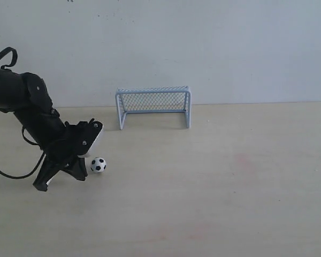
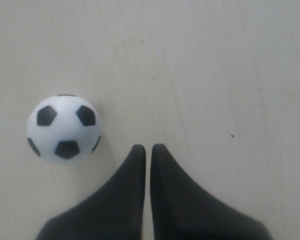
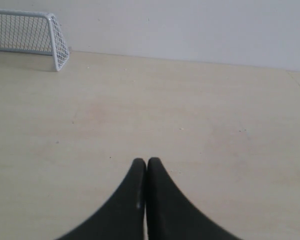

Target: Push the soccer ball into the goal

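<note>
just off the fingertips of the left gripper [image 2: 148, 147], beside them with a sliver of bare table [image 1: 230, 187] between, sits the ball [image 2: 64, 127]. those fingers are pressed together on nothing. the goal [image 1: 152, 90] stands well apart from them. the right gripper [image 3: 146, 161] is likewise clenched empty, the goal far from its tips.

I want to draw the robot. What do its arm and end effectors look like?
The left arm is chunky black with a thin black cable looping below. The left end effector and right end effector both have black fingers, wide at the base, tapering to rounded tips.
</note>
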